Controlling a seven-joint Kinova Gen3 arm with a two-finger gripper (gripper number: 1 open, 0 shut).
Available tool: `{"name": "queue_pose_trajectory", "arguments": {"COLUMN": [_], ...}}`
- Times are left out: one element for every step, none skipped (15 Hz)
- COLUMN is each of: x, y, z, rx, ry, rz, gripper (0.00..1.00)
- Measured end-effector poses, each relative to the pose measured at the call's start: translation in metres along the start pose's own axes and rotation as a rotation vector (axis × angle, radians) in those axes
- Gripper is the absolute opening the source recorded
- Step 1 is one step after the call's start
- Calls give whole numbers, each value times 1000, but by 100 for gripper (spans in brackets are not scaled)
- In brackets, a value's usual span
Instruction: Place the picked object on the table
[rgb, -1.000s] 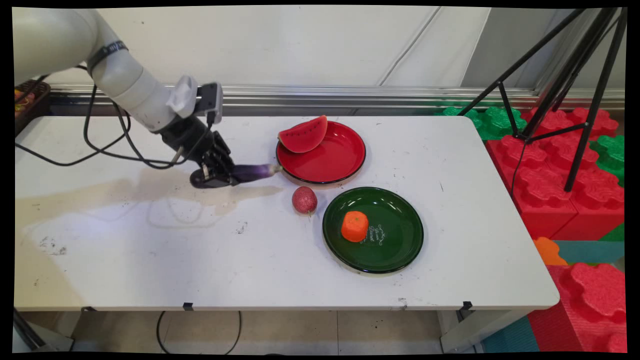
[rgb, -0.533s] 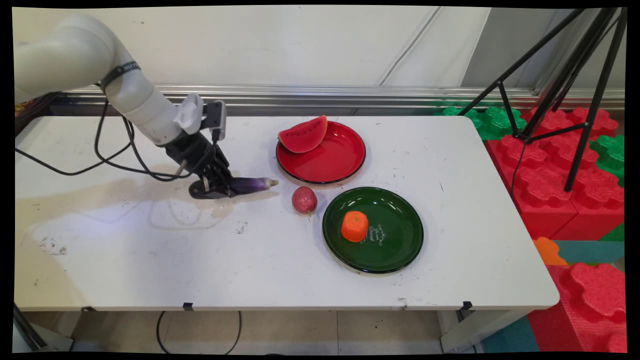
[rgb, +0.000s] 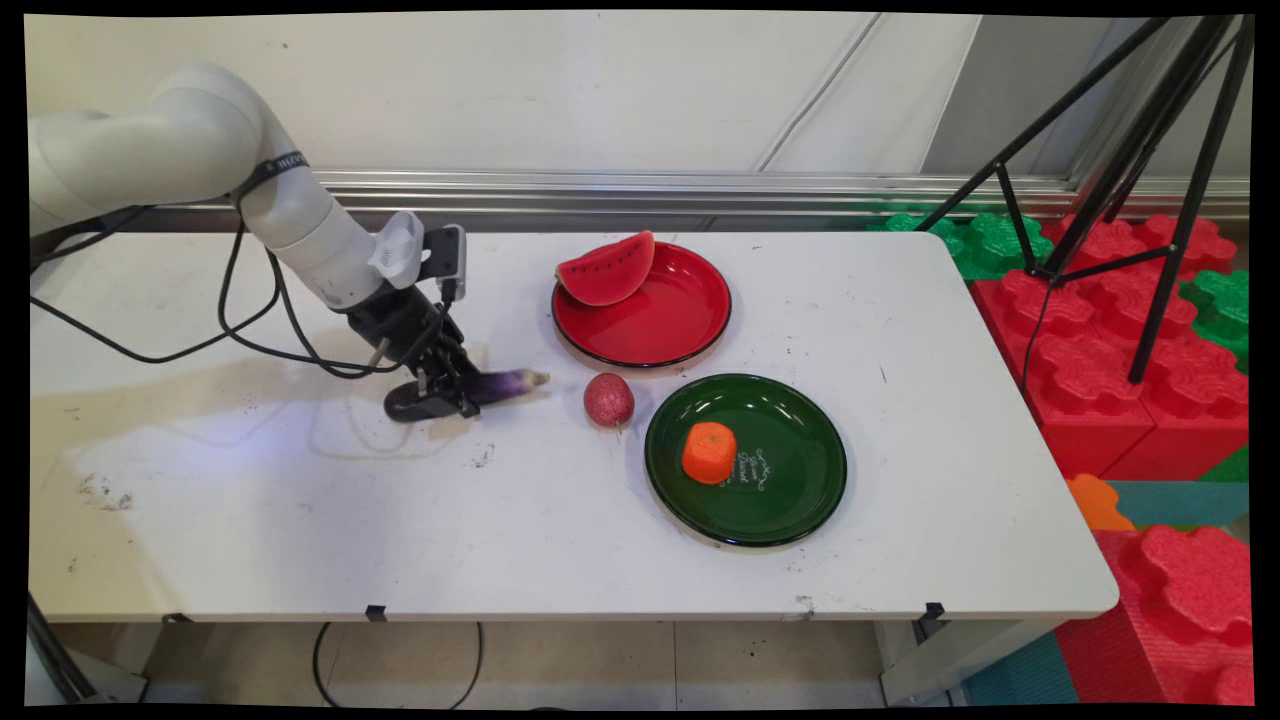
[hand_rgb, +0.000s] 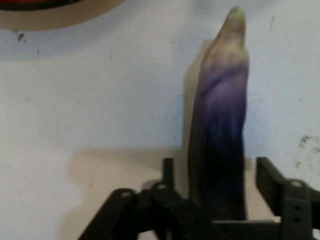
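Observation:
A purple eggplant (rgb: 500, 383) lies on the white table (rgb: 300, 520), its pale tip pointing right toward the red plate (rgb: 680, 320). My gripper (rgb: 445, 393) straddles its dark thick end. In the hand view the eggplant (hand_rgb: 222, 125) runs up between the two fingers, and a narrow gap shows on each side, so the gripper (hand_rgb: 215, 167) is open around it. A red round fruit (rgb: 609, 399) lies just right of the eggplant's tip.
A watermelon slice (rgb: 606, 270) leans on the red plate's left rim. A green plate (rgb: 790, 490) with an orange fruit (rgb: 709, 452) sits to the right. A black tripod (rgb: 1120, 170) and foam blocks (rgb: 1130, 340) stand beyond the table's right edge.
The gripper came down and slightly right with the eggplant, bringing it from just above the table by the red plate's rim onto the surface.

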Motion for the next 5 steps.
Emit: {"name": "queue_pose_trajectory", "arguments": {"x": [0, 0, 0, 0, -1], "y": [0, -1, -1, -2, -2], "z": [2, 3, 4, 4, 4], "rx": [-1, -2, -4, -5, -6], "ry": [0, 0, 1, 4, 8], "rz": [-1, -2, -3, -4, -5], "gripper": [100, 100, 100, 100, 100]}}
